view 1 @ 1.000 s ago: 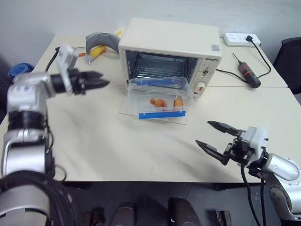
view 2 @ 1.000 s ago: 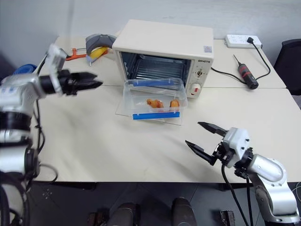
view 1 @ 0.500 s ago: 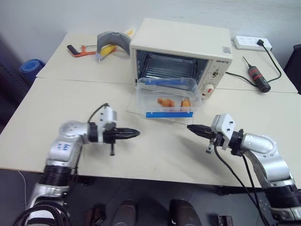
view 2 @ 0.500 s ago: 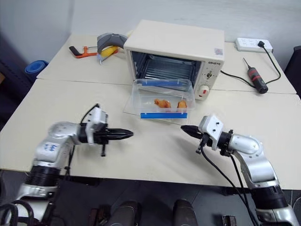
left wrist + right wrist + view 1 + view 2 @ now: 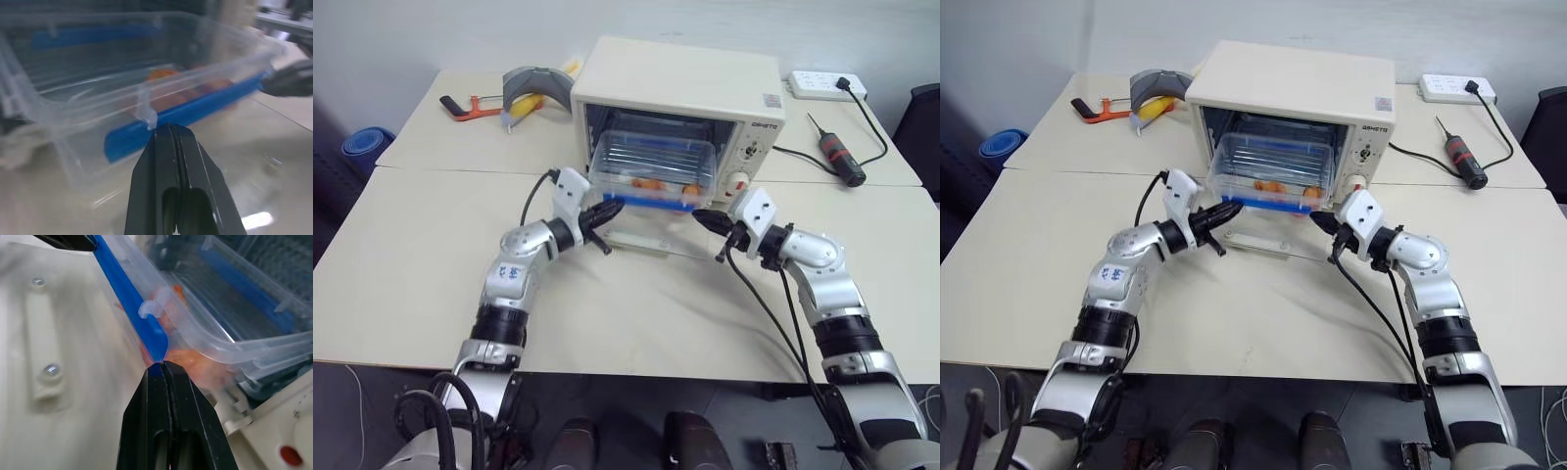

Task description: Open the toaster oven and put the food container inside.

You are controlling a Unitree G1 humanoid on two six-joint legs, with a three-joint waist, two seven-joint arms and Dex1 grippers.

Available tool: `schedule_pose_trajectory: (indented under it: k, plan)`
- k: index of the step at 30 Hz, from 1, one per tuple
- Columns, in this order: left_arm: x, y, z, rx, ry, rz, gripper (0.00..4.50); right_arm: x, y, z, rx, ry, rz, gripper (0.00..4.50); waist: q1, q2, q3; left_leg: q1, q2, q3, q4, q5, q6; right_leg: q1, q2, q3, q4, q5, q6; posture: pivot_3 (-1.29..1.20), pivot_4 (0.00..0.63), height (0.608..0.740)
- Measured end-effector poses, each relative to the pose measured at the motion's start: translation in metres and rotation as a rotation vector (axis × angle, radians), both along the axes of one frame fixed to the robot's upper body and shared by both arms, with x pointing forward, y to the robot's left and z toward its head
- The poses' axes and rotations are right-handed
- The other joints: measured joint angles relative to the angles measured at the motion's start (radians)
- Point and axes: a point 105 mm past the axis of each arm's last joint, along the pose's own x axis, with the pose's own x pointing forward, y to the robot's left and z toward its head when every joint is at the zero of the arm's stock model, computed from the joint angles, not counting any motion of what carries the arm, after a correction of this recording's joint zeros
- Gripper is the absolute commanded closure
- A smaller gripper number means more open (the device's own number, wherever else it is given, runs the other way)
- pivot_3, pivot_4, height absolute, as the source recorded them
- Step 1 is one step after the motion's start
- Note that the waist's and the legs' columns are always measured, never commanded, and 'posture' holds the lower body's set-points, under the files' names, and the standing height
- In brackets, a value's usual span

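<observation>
The food container (image 5: 652,166), a clear plastic box with a blue latch along its near edge and orange food pieces inside, sits tilted at the mouth of the toaster oven (image 5: 677,116), its far end up inside the opening and its near edge low over the lowered glass door (image 5: 641,235). The oven is cream-white, its door dropped flat onto the pale surface (image 5: 421,264), with its control knobs on the panel at the right.

The left end effector (image 5: 611,207) has its two black fingers pressed together with nothing between them; their tip meets the container's near left corner by the blue latch. The left wrist view shows those closed fingers right under the latch and a small clear tab. The right end effector (image 5: 702,216) is likewise clenched and empty, its tip at the near right end of the blue latch; the right wrist view shows the tip touching that end, with orange food just behind the plastic.

Farther back on the surface lie a grey holder with a yellow item (image 5: 534,90), a red-handled tool (image 5: 470,104), a white power strip (image 5: 827,84) and a black-and-red screwdriver (image 5: 837,159).
</observation>
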Motion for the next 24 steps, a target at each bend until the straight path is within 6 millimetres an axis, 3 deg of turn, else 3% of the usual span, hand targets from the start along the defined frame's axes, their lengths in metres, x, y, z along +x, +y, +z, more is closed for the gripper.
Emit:
schedule_pose_trajectory:
  k: [7, 13, 15, 16, 19, 22, 24]
  plan:
    - [0.033, -0.013, 0.018, -0.054, -0.026, 0.088, 4.5, 0.035, 0.007, 0.021, 0.031, -0.04, -0.1, 4.48, -0.017, 0.0, 0.0, -0.001, 0.0, 0.0, -0.002, 0.0, 0.0, -0.002, 0.0, -0.001, 0.0, 0.0, 0.0, 0.0, 0.15, 0.74]
    - [0.034, -0.016, 0.017, -0.084, -0.039, 0.066, 4.5, 0.038, 0.01, 0.02, 0.061, -0.024, -0.092, 4.48, -0.026, 0.0, 0.0, -0.002, 0.0, 0.0, -0.002, 0.0, 0.0, -0.003, 0.0, -0.001, 0.0, 0.0, 0.0, 0.0, 0.15, 0.74]
    - [0.025, -0.011, 0.013, -0.065, -0.056, 0.004, 4.5, 0.029, 0.012, 0.015, 0.071, 0.008, -0.029, 4.48, -0.032, 0.0, 0.0, -0.002, 0.0, 0.0, -0.002, 0.0, 0.0, -0.003, 0.0, -0.001, 0.0, 0.0, 0.0, 0.0, 0.15, 0.74]
    - [0.016, 0.0, 0.011, -0.046, -0.072, -0.038, 4.5, 0.018, 0.01, 0.012, 0.072, 0.029, 0.023, 4.48, -0.037, 0.001, 0.0, -0.002, 0.001, 0.0, -0.002, 0.0, 0.0, -0.004, 0.0, -0.001, 0.0, 0.0, 0.0, 0.0, 0.15, 0.74]
    - [-0.007, 0.041, 0.002, -0.005, -0.063, -0.086, 3.89, -0.004, -0.015, 0.002, 0.087, 0.101, 0.049, 4.5, -0.04, 0.001, 0.0, -0.004, 0.001, 0.0, -0.002, 0.0, 0.0, -0.006, 0.0, -0.001, 0.0, 0.0, 0.0, 0.0, 0.15, 0.74]
    - [-0.05, 0.08, 0.014, 0.022, -0.118, -0.203, 3.09, -0.019, -0.058, 0.002, 0.049, 0.128, -0.03, 4.5, -0.041, 0.001, 0.0, -0.005, 0.001, 0.001, -0.003, 0.0, 0.0, -0.009, 0.0, 0.001, 0.001, 0.0, 0.0, 0.0, 0.15, 0.74]
    - [-0.066, 0.099, 0.025, 0.048, -0.116, -0.219, 2.47, -0.022, -0.078, 0.004, 0.031, 0.135, -0.08, 4.5, -0.038, 0.001, 0.0, -0.003, 0.001, 0.002, -0.002, 0.0, 0.0, -0.006, 0.0, 0.001, 0.001, 0.0, 0.0, 0.0, 0.15, 0.74]
